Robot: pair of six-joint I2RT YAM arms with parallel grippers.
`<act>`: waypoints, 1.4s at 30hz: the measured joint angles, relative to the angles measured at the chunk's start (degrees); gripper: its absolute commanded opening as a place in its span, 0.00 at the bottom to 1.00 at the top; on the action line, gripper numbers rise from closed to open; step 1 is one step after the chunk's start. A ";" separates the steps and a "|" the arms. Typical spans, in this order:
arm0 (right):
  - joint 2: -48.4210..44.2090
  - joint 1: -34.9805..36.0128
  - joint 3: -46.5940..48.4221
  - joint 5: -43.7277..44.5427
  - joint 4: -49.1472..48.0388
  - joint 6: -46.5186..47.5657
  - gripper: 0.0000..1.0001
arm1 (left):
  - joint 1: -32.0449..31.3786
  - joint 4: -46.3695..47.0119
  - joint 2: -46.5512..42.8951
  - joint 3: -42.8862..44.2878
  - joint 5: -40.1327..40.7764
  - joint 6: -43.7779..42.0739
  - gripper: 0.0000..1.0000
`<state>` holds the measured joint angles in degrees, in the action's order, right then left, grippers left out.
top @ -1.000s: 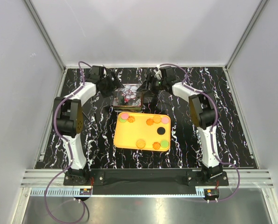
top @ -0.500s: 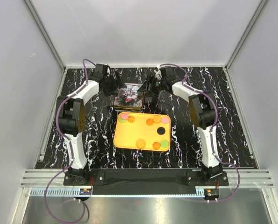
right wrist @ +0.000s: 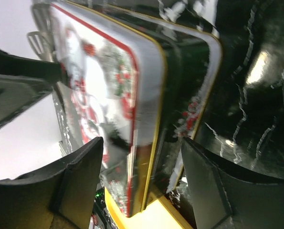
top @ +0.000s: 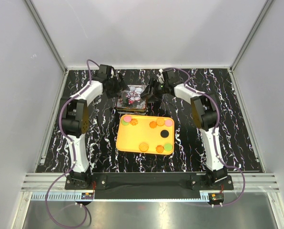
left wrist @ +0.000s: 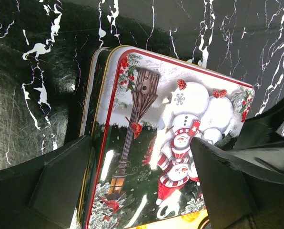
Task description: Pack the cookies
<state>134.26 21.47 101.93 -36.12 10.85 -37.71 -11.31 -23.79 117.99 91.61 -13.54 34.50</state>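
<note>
Several cookies (top: 143, 146), orange, pink, green and one black, lie on an orange tray (top: 132, 138) in the middle of the table. Behind the tray stands a rectangular tin with a snowman lid (top: 132, 98). My left gripper (top: 117, 88) is at the tin's left edge and is open, its fingers (left wrist: 61, 186) spread over the snowman lid (left wrist: 180, 109) without closing on it. My right gripper (top: 151, 91) is at the tin's right edge. In the right wrist view it (right wrist: 143, 143) is open and straddles the lid's rim (right wrist: 149, 81) and the dark base (right wrist: 192, 81), with gaps on both sides.
The black marbled tabletop (top: 228, 124) is framed by grey walls and an aluminium rail at the near edge (top: 147, 180). The tray's back edge sits close against the tin's near side.
Both grippers have drawn in closer to the tin from either side, the left one swinging rightward. The tin, tray and cookies stay where they were.
</note>
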 measured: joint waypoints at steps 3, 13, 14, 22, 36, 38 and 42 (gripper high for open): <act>0.33 0.09 0.00 0.61 1.14 0.11 0.79 | -0.22 -0.57 0.26 0.55 0.28 -0.26 0.95; 0.85 -0.02 0.02 0.68 -0.22 -2.47 0.80 | -0.59 -4.98 4.15 3.91 1.92 -1.07 0.95; 0.96 -0.07 0.00 0.68 -0.59 -3.23 0.80 | -0.59 -5.27 4.17 4.17 2.12 -1.20 0.95; 1.77 -0.59 -1.11 0.44 -4.04 -7.19 0.56 | -0.63 -5.20 4.46 4.42 2.99 -1.51 0.95; -1.66 -1.07 -13.27 -0.28 -20.17 -15.65 0.21 | -0.55 -5.27 4.50 4.81 2.82 -2.23 0.96; -3.06 -0.59 -15.08 0.66 -20.61 -16.11 0.21 | -0.66 -6.58 4.50 5.46 2.84 -2.97 0.97; -5.40 0.66 -18.14 1.97 -21.27 -16.20 0.26 | -0.70 -9.60 4.55 7.28 2.91 -5.09 0.98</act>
<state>128.86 22.13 83.79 -34.15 -10.41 -53.91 -12.01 -33.39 122.54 98.89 -10.63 29.41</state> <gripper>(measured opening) 0.598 0.977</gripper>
